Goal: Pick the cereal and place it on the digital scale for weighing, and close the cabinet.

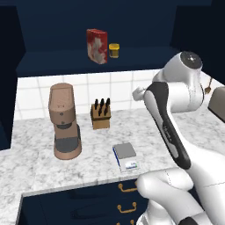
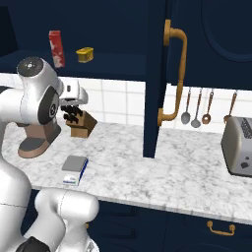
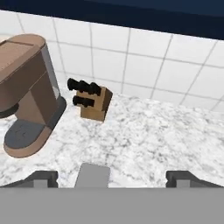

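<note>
The cereal point(image 1: 97, 45), a red box with a whitish picture, stands upright on the shelf of the open cabinet point(image 1: 66, 61), and shows as a thin red box point(image 2: 56, 48) in the right base view. The digital scale point(image 1: 126, 156) lies flat near the counter's front edge, its grey platform point(image 3: 93, 176) low in the hand view. My gripper point(image 3: 113, 179) is open with nothing between its fingertips point(image 3: 43, 178). It hovers above the counter, over the scale and well below the cereal. The cabinet door point(image 2: 155, 74) stands open edge-on, with its brass handle point(image 2: 178, 74).
A small yellow jar point(image 1: 114, 50) sits right of the cereal. A brown coffee machine point(image 1: 65, 121) and a knife block point(image 1: 100, 114) stand on the marble counter by the tiled wall. Utensils point(image 2: 197, 108) hang near a toaster point(image 2: 238, 145). Navy drawers point(image 1: 127, 202) lie below.
</note>
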Robot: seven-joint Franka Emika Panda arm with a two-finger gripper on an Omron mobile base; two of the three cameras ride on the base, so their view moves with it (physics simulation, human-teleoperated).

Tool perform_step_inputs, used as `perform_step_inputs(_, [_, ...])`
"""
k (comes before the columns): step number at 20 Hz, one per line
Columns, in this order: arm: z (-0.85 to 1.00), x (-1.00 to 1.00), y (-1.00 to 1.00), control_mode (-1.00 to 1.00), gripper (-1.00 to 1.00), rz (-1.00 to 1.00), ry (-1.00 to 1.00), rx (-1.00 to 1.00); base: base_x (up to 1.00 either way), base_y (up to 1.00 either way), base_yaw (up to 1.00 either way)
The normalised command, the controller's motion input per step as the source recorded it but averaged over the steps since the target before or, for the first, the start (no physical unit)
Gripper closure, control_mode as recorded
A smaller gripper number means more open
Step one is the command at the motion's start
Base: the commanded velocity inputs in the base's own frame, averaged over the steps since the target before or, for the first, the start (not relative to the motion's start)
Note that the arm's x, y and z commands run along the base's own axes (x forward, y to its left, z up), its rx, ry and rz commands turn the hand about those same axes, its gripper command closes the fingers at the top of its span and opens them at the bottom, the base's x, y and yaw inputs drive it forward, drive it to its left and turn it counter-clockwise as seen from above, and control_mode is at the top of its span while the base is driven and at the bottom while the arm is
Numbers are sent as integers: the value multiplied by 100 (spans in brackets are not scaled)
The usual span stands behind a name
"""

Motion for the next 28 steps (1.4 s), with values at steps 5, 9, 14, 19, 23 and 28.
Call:
perform_step_inputs(5, [25, -1, 13, -100, -100, 9, -38, 2, 0, 0, 0])
perform_step_inputs(9, [26, -7, 1, -100, -100, 11, -46, 0, 0, 0, 0])
perform_step_inputs(14, [53, -9, 1, -100, -100, 7, -28, 1, 0, 0, 0])
perform_step_inputs(19, [69, -8, 15, -100, -100, 1, -11, 1, 0, 0, 0])
perform_step_inputs(23, [66, -13, 6, -100, -100, 4, -4, 8, 0, 0, 0])
perform_step_inputs(28, [40, -1, 6, -100, -100, 7, 4, 15, 0, 0, 0])
